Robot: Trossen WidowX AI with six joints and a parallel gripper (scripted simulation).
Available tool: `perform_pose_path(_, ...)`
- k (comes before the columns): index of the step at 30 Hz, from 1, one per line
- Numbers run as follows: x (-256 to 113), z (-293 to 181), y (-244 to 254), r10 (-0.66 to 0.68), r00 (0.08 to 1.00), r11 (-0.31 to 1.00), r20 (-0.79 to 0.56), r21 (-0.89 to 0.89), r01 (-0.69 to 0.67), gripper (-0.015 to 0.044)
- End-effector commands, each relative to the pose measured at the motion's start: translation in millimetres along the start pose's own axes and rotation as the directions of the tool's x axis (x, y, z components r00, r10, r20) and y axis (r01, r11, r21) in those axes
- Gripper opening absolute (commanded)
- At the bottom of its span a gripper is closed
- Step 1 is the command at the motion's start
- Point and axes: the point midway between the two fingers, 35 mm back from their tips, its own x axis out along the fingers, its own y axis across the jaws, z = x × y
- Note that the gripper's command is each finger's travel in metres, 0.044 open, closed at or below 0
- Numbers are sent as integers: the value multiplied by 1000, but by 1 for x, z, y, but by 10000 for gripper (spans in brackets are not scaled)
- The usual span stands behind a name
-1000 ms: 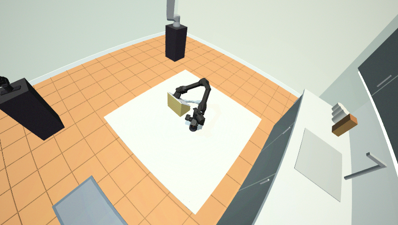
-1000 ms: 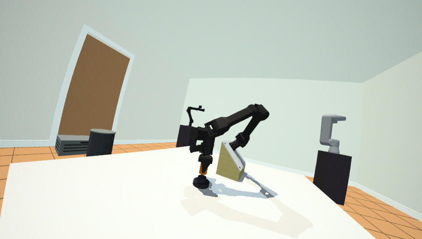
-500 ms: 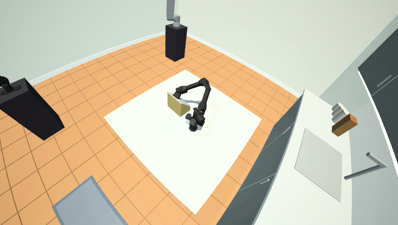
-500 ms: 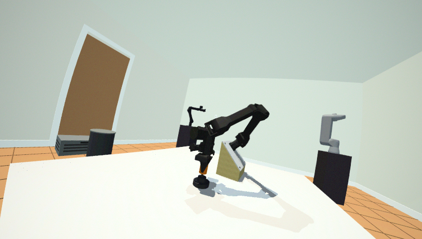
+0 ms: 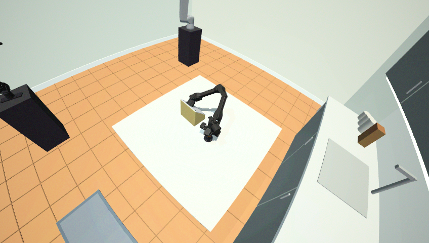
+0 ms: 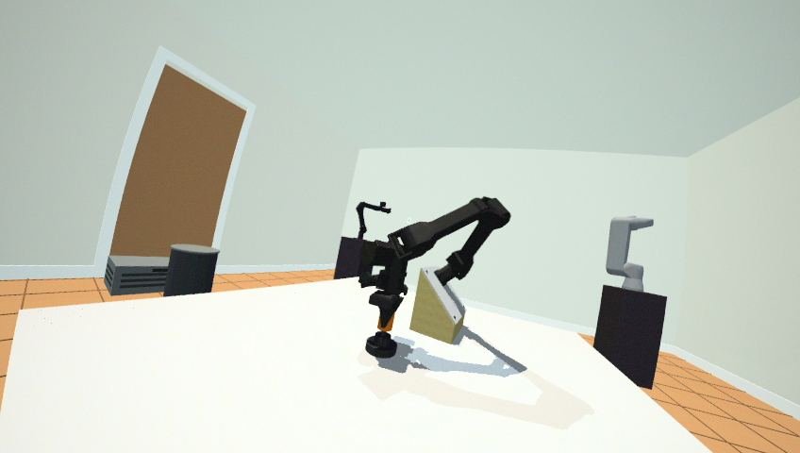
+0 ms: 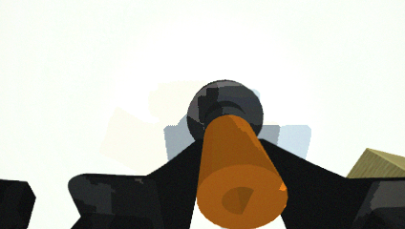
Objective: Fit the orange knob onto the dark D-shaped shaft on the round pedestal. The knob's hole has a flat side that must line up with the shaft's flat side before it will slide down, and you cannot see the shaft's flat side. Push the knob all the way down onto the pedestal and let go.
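Note:
The orange knob [image 6: 385,324] [image 7: 228,148] is a cylinder held roughly upright. Its upper end shows a D-shaped recess in the wrist view. My gripper [image 6: 386,317] [image 7: 229,144] is shut on the knob, with one finger on each side. The black round pedestal [image 5: 207,139] [image 6: 380,347] [image 7: 254,110] stands on the white surface, directly below the knob. In the exterior view the knob's lower end is just over the pedestal's raised collar; whether they touch is unclear. The shaft is hidden, and so is the knob's lower opening.
The arm's wedge-shaped yellowish base block [image 5: 191,115] [image 6: 435,312] [image 7: 379,164] stands on the white surface [image 5: 180,156] [image 6: 225,381], close to the pedestal. Dark stands with other arms, a counter and a bin are farther off.

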Motion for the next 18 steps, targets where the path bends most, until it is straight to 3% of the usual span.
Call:
perform_pose_path(1, 1, 0, 1, 1, 1000, 1000, -1, 3, -1, 0)
perform_pose_path(14, -4, 0, 1, 1, 1000, 1000, -1, 3, -1, 0)
perform_pose_path(18, -4, 0, 1, 1, 1000, 996, -1, 89, -1, 0)
